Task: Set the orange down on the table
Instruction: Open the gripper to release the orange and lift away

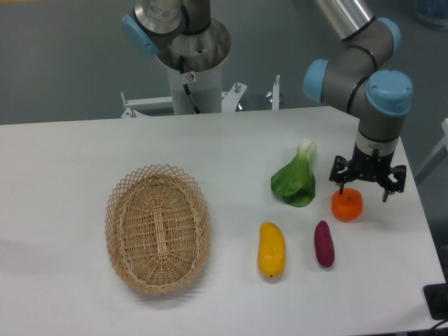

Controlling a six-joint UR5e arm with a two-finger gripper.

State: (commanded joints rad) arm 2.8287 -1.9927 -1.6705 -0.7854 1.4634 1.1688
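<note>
White worktop point(231, 150), grey wall behind: orange down on the surface under the spread jaws point(362, 190).

Left to right: wicker basket point(158, 228) at nine o'clock; mango point(271, 249) and purple sweet potato point(323, 243) toward six; bok choy point(296, 181) near centre. At three o'clock, orange point(347, 204) sitting on the worktop, just below and slightly nine-o'clock of the jaws' midpoint; round, no long axis. Jaws apart, straddling above the fruit, apparently not clamping it. Wrist slightly tilted, pointing mostly down, forearm rising toward one o'clock. Probably a plain lift away next.
</note>
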